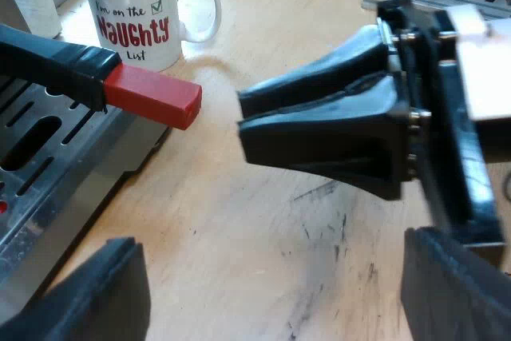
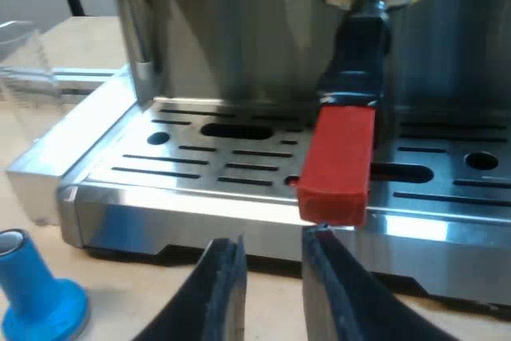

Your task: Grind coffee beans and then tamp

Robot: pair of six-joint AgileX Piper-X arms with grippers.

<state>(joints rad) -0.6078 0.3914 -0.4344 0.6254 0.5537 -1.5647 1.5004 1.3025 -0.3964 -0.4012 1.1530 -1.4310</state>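
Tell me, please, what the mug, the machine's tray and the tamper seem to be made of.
Mug: probably glazed ceramic, white and glossy, with printed lettering.
Machine's tray: metal, likely stainless steel; it has a brushed, reflective sheen and cut slots.
Tamper: blue, smooth and fairly matte, probably plastic, though coated metal is possible.

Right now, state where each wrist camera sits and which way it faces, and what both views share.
Left wrist view: on my left arm, low over the table, facing the mug and the handle's red end at the drip tray; left gripper wide open; right gripper points at the red end.
Right wrist view: on my right arm, facing the machine front; right gripper slightly open under the red end, blue tamper and measuring glass beside the machine.
Shared: red end, drip tray, right gripper.
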